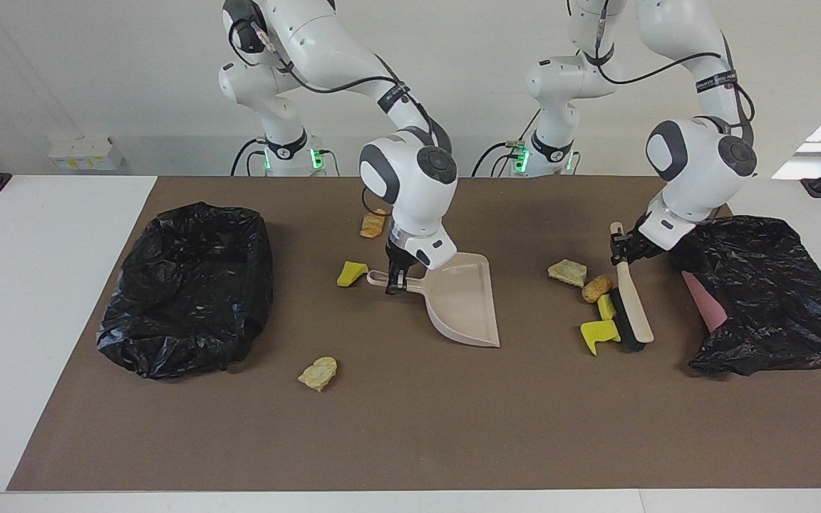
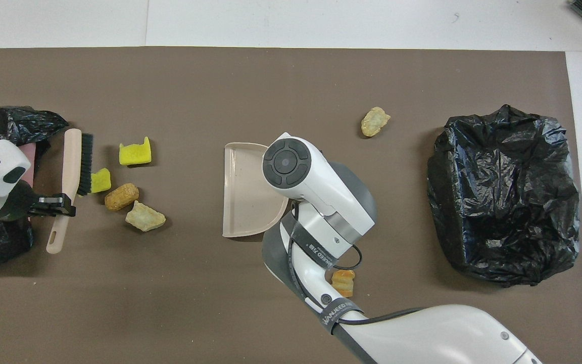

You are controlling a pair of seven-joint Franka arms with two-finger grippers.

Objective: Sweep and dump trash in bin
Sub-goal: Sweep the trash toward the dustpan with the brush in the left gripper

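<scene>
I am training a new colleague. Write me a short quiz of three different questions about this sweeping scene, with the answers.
1. True or false: the right pincer is shut on the handle of the dustpan.
2. Which tool does the left pincer hold? A) sponge B) brush C) bag
3. Fill in: the yellow scrap touching the bristles of the brush lies toward the ____ arm's end of the table.

Key:
1. True; the pan lies flat on the mat.
2. B; it grips the brush handle, beside the yellow scrap and the brown lump.
3. Left.
</scene>
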